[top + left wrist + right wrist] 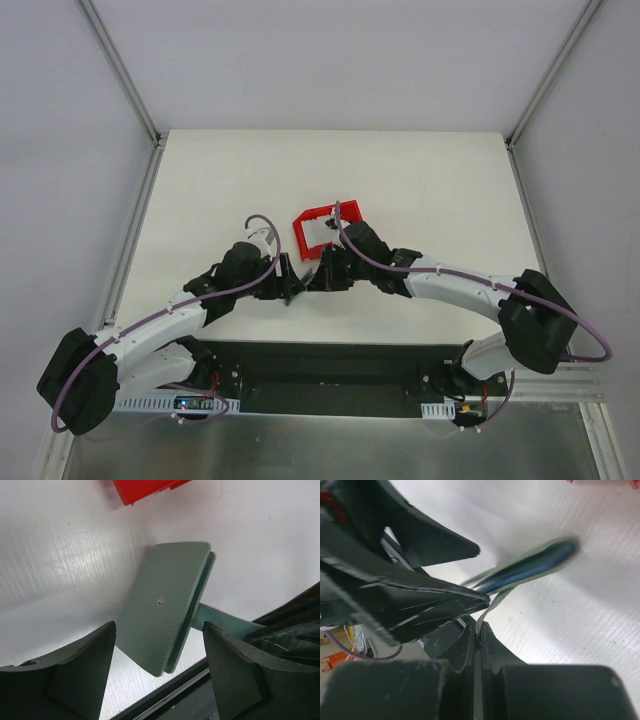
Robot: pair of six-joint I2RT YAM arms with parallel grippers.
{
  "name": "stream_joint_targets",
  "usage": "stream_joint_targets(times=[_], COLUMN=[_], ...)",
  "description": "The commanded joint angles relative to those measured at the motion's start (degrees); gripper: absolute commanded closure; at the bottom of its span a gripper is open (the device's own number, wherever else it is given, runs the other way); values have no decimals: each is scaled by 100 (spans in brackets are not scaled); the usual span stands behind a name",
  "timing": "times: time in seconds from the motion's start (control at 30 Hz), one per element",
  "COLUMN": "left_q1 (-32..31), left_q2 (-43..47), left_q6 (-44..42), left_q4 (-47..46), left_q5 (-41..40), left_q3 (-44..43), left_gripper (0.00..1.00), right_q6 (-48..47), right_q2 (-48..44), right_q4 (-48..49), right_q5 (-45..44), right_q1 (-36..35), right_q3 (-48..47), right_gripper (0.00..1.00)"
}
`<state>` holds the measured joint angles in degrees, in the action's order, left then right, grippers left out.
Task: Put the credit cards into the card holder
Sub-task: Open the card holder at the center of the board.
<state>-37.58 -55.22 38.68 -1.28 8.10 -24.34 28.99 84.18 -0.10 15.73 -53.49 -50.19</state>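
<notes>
The grey-green card holder (165, 610) hangs folded above the white table, its round snap (160, 601) facing the left wrist camera. My right gripper (479, 630) is shut on the holder's thin flap (490, 609). Seen edge-on in the right wrist view, the card holder (530, 567) shows a blue-grey inner layer. My left gripper (160, 626) is open, with one finger on each side of the holder's lower corner and neither touching it. In the top view the left gripper (290, 280) and right gripper (325, 278) meet tip to tip. The credit cards are in the red bin.
A red plastic bin (320, 230) stands just behind the two grippers, and its corner (145, 489) shows at the top of the left wrist view. The table's near edge and black base rail (165, 695) run right below the holder.
</notes>
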Motion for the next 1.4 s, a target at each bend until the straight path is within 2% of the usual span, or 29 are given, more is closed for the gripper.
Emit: stream_joint_targets(times=[0.0, 0.37, 0.5, 0.63, 0.9, 1.1, 1.37], left_q1=[-74, -74, -74, -74, -74, -74, -74], left_q2=[-331, -568, -560, -60, 609, 223, -550], left_q6=[-273, -369, -317, -238, -97, -238, -9], left_q4=[-74, -153, -153, -110, 58, 58, -241], left_q5=[298, 174, 113, -141, -317, -274, -11], left_q3=[-264, -431, -423, -282, 78, 0, -203], left_gripper=[32, 44, 43, 39, 33, 30, 30], right_q6=[-96, -131, -227, -350, -728, -842, -860], right_q2=[-393, -385, -490, -859, -1781, -2134, -1722], right_q4=[510, 282, 168, 36, -947, -1413, -2134], right_q5=[124, -17, -17, 27, 282, -60, -877], right_q1=[-38, -29, -21, 23, 278, 735, 937], right_q3=[-114, 36, 97, 404, 1090, 1486, 1486], right_gripper=[100, 100, 100, 100, 100, 100, 100])
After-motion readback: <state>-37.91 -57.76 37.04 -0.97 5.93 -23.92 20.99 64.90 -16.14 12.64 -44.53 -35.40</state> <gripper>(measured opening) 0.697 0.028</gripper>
